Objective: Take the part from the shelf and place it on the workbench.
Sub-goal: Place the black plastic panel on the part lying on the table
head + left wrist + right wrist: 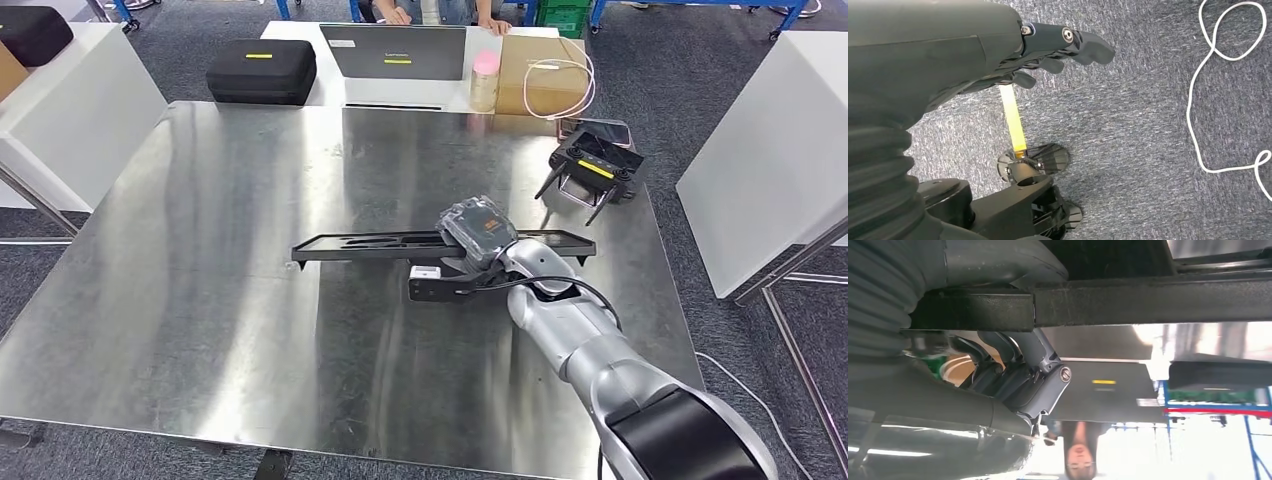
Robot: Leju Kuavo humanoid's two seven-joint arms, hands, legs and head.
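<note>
The part (370, 245) is a long black flat bar lying crosswise over the middle of the steel workbench (200, 250). My right hand (478, 232) grips it just right of its middle, fingers wrapped around the bar. In the right wrist view the right hand (1018, 375) curls around the black bar (1148, 305). The bar is level and very close to the tabletop; whether it touches the surface I cannot tell. In the left wrist view my left hand (1048, 50) hangs over grey carpet with loose fingers and holds nothing.
At the far edge stand a black case (260, 70), a laptop (400, 50), a pink-capped bottle (485, 80) and a cardboard box (540, 75). A black folded device (597, 165) sits at the right. White panels flank the bench. A person (440, 10) sits behind.
</note>
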